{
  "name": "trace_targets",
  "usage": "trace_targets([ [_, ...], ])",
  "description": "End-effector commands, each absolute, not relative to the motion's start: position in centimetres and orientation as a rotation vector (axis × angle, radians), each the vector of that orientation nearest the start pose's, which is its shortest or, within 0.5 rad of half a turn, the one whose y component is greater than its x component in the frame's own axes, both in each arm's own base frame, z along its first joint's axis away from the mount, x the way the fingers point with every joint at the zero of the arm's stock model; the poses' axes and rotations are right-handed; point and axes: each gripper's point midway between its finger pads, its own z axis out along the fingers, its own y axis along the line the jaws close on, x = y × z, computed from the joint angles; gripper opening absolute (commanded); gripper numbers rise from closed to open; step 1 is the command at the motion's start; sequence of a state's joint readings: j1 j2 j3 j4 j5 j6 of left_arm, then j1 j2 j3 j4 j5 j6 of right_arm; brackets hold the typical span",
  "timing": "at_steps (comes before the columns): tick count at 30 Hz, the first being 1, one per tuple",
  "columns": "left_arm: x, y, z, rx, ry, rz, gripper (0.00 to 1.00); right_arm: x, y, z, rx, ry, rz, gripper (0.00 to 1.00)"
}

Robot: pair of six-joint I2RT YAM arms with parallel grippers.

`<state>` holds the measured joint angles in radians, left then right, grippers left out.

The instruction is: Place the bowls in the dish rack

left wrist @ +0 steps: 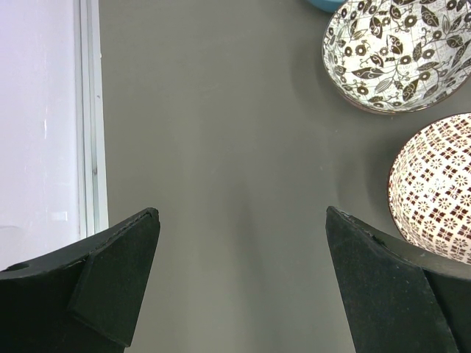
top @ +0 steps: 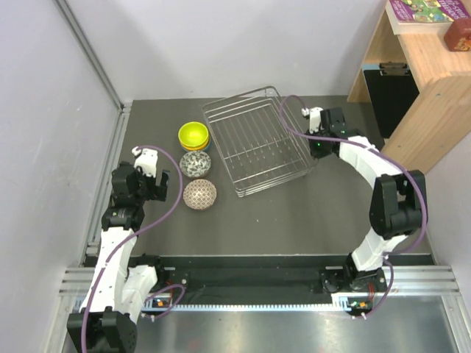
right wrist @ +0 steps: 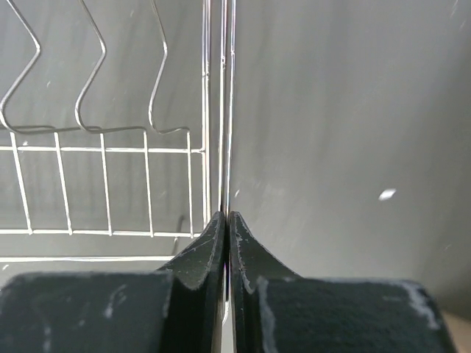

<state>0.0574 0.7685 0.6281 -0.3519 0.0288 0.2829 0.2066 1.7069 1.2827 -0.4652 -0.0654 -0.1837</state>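
- Nothing is loaded yet: the dish rack (top: 254,143) sits in the middle of the tabletop (top: 294,220) with its wire grid bare, and not 1 bowl is inside it.
- All the bowls I can see are grouped on the tabletop just left of the rack, lined up from far to near.
- Farthest is the lime-yellow bowl (top: 193,134). It seems to top a small stack, with an edge of the orange bowl (top: 209,138) showing under it. A sliver of the blue bowl (left wrist: 327,3) shows at the top of the left wrist view.
- Next comes the grey-patterned bowl (top: 196,163), upright, and nearest is the red-patterned bowl (top: 199,195), which looks upright too.
- The left hand (left wrist: 243,213) hangs beside the 2 patterned bowls with its fingers spread as wide as they go, bare tabletop between them and nothing held.
- The right hand (right wrist: 227,217) is pinched fully together on the rack's right-side rim wire, so it grips the rack itself, not a bowl.
- My read: this is groundwork, perhaps steadying or shifting the rack. If that stack really is 3 deep, all 5 bowls remain to be picked up and placed.
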Motion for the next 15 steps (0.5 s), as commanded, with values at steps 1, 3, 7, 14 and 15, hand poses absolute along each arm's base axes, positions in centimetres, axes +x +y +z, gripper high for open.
trace_targets([
  [1,28.8,2.3,18.6,0.248,1.996,0.185,0.99,39.2,9.5,12.1,-0.420,2.431,0.150,0.00],
  [3,28.8,2.1,18.9,0.263,1.993,0.175,0.99,38.1,9.2,12.3,-0.391,2.440,0.136,0.00],
  [7,28.9,1.6,19.5,0.304,1.987,0.158,0.99,36.6,8.6,13.6,-0.317,2.408,0.066,0.00],
  [14,29.2,-0.1,20.0,0.417,1.973,0.073,0.99,32.4,10.8,12.9,-0.397,2.435,0.201,0.00],
  [15,29.3,-0.3,20.0,0.429,1.975,0.062,0.99,31.7,11.1,12.5,-0.417,2.448,0.207,0.00],
])
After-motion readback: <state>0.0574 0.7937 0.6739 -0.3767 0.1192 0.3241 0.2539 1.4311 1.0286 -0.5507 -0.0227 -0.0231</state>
